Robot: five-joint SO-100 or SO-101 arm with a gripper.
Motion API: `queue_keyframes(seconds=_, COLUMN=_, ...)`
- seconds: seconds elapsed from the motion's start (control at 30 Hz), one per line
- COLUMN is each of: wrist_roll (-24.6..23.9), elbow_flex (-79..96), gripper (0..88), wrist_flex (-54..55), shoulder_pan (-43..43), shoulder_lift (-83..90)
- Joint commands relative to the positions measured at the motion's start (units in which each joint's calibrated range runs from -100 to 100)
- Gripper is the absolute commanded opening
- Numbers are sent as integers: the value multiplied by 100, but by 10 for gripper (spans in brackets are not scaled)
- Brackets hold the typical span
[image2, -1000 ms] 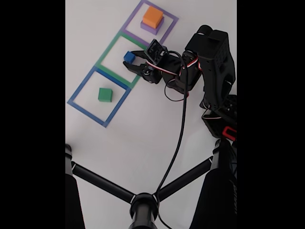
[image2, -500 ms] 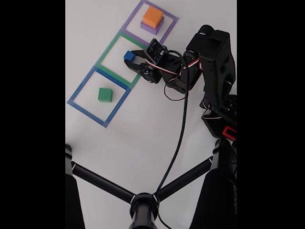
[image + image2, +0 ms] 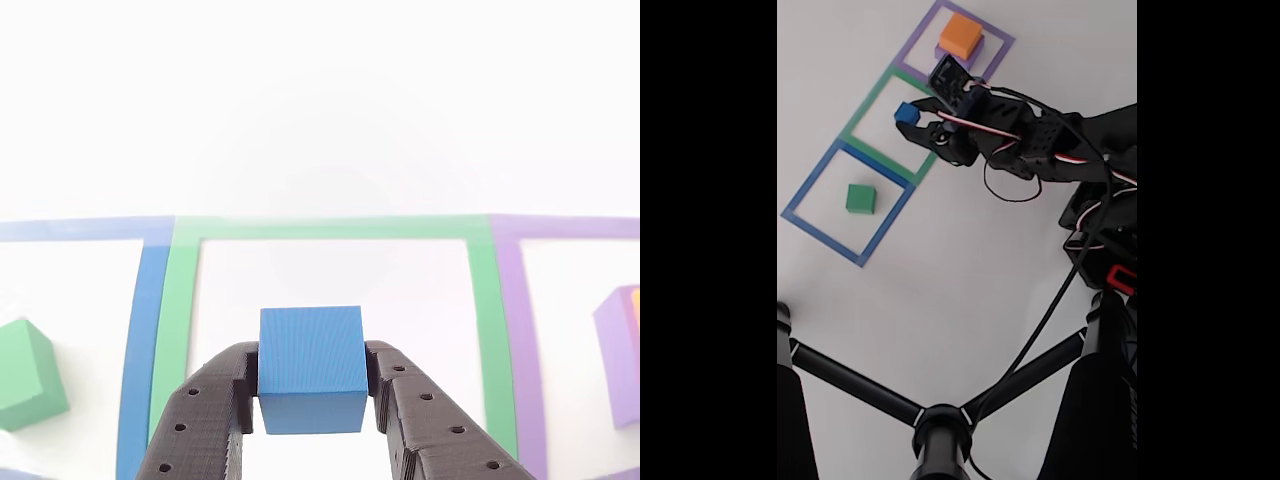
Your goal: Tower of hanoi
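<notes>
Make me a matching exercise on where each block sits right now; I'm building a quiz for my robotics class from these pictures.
Things:
1. blue block
2. green block
3. orange block
4. purple block

Places:
A. lying alone inside the blue taped square
B. at the bottom of the stack in the purple taped square
C. between the gripper's fingers, over the green taped square
D. on top of another block

Right pairs: 1-C, 2-A, 3-D, 4-B
</notes>
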State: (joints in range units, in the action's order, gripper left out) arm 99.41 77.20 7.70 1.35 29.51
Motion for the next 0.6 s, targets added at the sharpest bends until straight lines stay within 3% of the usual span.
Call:
queue_keyframes(seconds=0.0, wrist_roll=59, elbow_flex=-756, gripper=36, wrist_flex=-2082, shoulder_pan=-49, shoulder_lift=1276)
queue_keyframes(seconds=0.43, wrist_roll=59, elbow_flex=-5547, gripper=31, wrist_flex=-7953, shoulder_pan=498, shoulder_lift=1728)
queue_keyframes(seconds=0.57, wrist_roll=59, elbow_flex=-6483, gripper=32, wrist_flex=-8973, shoulder_pan=824, shoulder_lift=1728)
